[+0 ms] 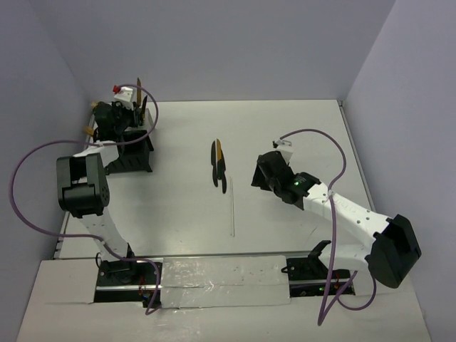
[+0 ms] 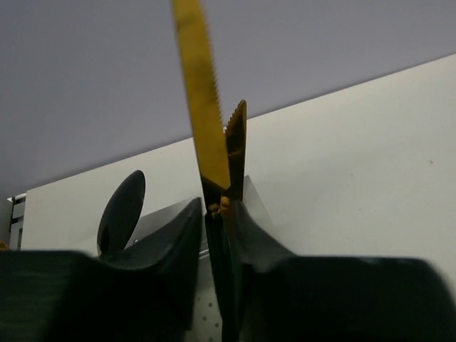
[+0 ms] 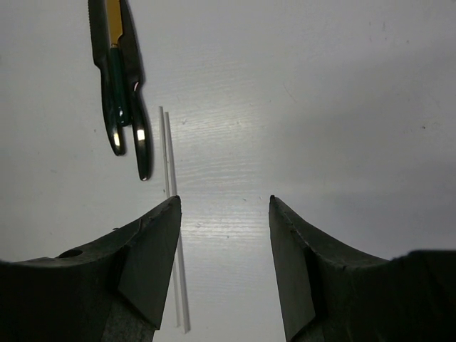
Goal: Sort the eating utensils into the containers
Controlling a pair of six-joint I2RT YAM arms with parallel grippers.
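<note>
The black caddy [image 1: 132,154] stands at the far left of the table. My left gripper [image 1: 120,115] is over it, shut on the dark handle of a gold-bladed knife [image 2: 201,107] that stands upright. In the left wrist view my left gripper [image 2: 217,208] has a second serrated knife [image 2: 237,139] and a dark spoon [image 2: 121,210] just behind it, standing in the caddy [image 2: 160,217]. A small bunch of utensils [image 1: 218,162] lies mid-table; it also shows in the right wrist view [image 3: 117,92]. My right gripper [image 1: 262,174] [image 3: 224,203] is open and empty, to their right.
Two thin white sticks lie just near of the loose utensils, and in the right wrist view the sticks run by my left finger. Purple cables loop from both arms. Walls close in the table on the left, back and right.
</note>
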